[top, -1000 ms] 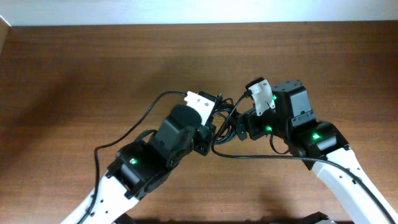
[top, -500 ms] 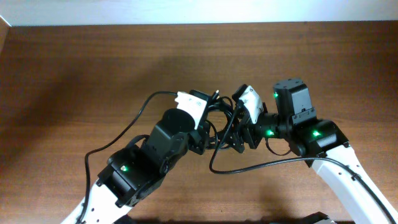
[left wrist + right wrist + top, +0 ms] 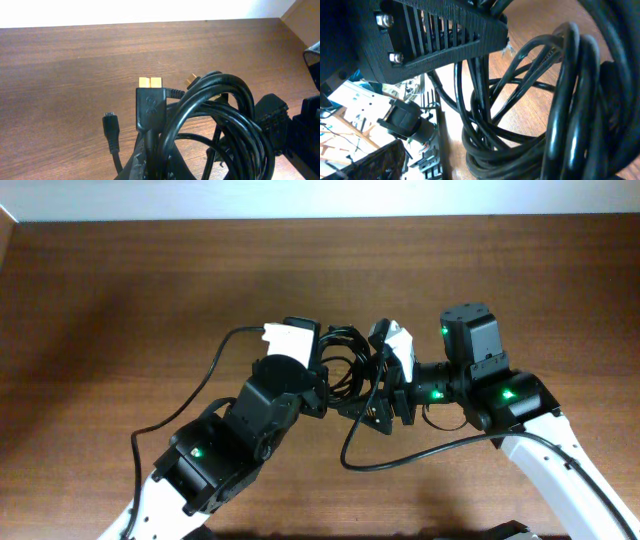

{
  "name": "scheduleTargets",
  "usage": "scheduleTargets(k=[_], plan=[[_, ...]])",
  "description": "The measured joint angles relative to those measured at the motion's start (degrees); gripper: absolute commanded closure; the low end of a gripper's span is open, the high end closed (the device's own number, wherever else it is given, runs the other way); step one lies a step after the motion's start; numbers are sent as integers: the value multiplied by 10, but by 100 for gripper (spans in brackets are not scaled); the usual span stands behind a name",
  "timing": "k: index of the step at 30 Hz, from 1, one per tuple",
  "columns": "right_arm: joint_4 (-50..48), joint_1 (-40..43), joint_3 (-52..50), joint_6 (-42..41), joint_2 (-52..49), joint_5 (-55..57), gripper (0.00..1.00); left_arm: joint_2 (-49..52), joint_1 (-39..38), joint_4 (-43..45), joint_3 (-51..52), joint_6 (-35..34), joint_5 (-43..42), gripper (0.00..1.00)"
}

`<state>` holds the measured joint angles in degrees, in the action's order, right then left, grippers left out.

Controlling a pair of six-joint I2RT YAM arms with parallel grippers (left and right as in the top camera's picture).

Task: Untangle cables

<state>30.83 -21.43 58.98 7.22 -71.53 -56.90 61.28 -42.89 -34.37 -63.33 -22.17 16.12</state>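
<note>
Glossy black rubber cables: round coiled loops at mid-desk, bundled between both arms. One loose strand trails toward the near edge, sagging lower than half a second ago.
Left gripper: clamped on the cables, shifted slightly left since then.
Right gripper: ribbed black plastic finger against the coils; its jaws are wide open.
Flat gold-tipped plug: upright.
Brown wood-grain desk: matte.

A brown wooden table with grain running side to side filled most of the overhead view. A white wall ran along its far edge. A paler wooden panel stood at the left wrist view's upper right corner. Blurred clutter sat at the right wrist view's lower left, too unclear to name.
</note>
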Motion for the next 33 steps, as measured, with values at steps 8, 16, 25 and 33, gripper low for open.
scheduleTargets(k=[8,16,25,33], plan=[[9,0,0,-92,0,114,10,-16,1,2,0,-6,21,100],[8,0,0,-197,0,129,0,-43,64,-45,0,-141,50,100],[-63,-2,-2,-213,3,-110,20,-44,75,-68,0,-429,51,100],[-102,-32,-2,-218,3,-145,21,-43,75,-51,0,-560,37,100]])
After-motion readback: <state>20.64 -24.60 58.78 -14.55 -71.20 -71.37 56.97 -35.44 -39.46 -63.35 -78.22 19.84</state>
